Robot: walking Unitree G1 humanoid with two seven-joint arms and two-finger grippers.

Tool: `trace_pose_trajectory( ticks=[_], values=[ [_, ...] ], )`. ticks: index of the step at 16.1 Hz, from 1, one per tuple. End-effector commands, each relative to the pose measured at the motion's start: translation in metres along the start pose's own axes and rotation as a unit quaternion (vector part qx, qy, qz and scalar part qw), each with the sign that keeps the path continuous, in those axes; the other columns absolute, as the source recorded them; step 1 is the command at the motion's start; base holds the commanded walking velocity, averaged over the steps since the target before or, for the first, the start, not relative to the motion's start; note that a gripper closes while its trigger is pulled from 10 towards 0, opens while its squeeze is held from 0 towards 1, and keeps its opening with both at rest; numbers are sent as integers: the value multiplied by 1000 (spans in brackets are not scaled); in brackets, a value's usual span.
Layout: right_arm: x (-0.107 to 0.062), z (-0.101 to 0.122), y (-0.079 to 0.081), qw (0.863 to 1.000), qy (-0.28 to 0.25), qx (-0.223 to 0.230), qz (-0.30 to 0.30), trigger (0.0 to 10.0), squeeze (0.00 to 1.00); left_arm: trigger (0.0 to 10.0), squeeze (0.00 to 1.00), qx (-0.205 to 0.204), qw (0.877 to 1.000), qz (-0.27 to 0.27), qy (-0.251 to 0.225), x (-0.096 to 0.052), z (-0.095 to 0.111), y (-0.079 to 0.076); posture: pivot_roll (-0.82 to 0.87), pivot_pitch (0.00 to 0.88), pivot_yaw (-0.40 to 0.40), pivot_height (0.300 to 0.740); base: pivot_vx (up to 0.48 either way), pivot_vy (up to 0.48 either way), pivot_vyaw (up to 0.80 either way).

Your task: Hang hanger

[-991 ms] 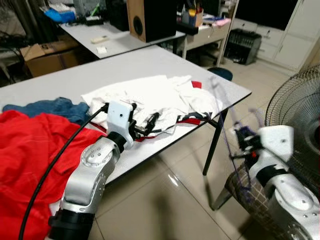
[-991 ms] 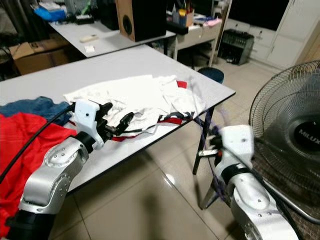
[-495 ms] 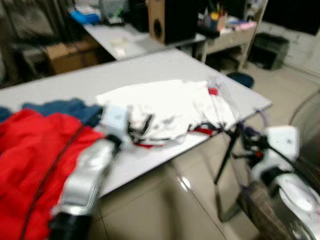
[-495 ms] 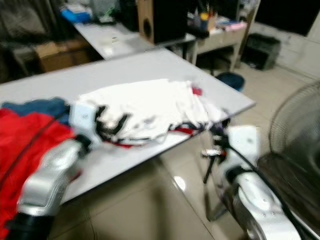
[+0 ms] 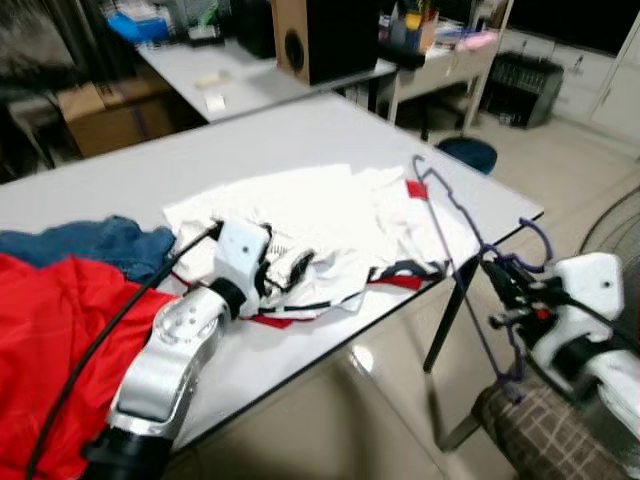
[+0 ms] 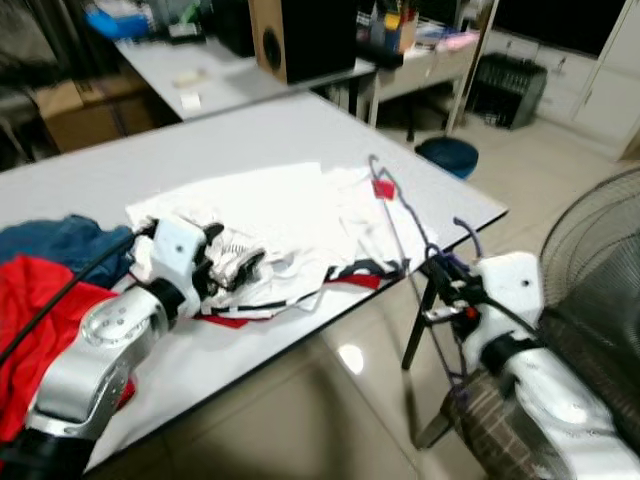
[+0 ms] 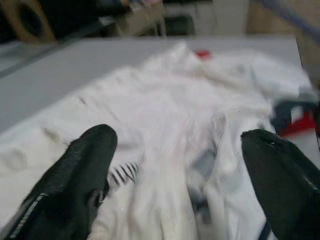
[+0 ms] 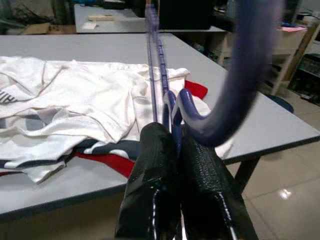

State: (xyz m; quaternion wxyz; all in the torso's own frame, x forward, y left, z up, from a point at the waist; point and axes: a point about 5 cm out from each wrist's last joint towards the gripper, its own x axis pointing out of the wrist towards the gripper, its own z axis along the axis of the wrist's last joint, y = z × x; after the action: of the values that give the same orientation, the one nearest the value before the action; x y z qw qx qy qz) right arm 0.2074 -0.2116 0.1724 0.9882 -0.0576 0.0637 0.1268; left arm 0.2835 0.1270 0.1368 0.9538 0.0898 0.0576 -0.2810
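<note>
Right gripper [image 8: 172, 150] clamped on hanger [image 5: 450, 235].
Left gripper [image 7: 185, 165] spread wide over shirt [image 5: 330, 210] on table [image 5: 180, 160].

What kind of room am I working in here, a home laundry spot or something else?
Probably a workroom or office used for laundry. Grey work tables hold a wooden speaker and desk clutter rather than home furnishings, a standing fan sits on the tiled floor, and a white shirt and red garment lie on the near table.

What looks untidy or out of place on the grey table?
The white shirt lies crumpled near the table edge instead of flat, and a red garment is heaped at the near left end. A blue one is bunched beside it.
</note>
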Motion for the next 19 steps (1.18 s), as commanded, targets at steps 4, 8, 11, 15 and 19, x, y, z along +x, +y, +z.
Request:
trace_pose_trajectory(
  ticks=[4,8,11,15,19],
  values=[
    [-28,6,-2,995,17,-35,96,10000,0,10000,1000,57,996,-58,42,20,-2,-3,-98,56,93,740,0,0,0],
    [-46,5,-1,986,52,-47,150,10000,0,10000,0,77,994,-16,73,29,-2,14,-123,67,118,740,0,0,0],
    [-58,6,-6,982,69,-49,169,10000,0,10000,0,50,993,9,108,23,-11,28,-128,64,123,740,0,0,0],
    [-67,7,-18,983,79,-66,153,10000,0,10000,0,40,987,41,153,14,-24,46,-134,50,115,740,0,0,0],
    [-74,12,-26,984,78,-70,145,10000,0,0,0,45,983,65,164,12,-31,56,-154,42,104,740,0,0,0]
  ],
)
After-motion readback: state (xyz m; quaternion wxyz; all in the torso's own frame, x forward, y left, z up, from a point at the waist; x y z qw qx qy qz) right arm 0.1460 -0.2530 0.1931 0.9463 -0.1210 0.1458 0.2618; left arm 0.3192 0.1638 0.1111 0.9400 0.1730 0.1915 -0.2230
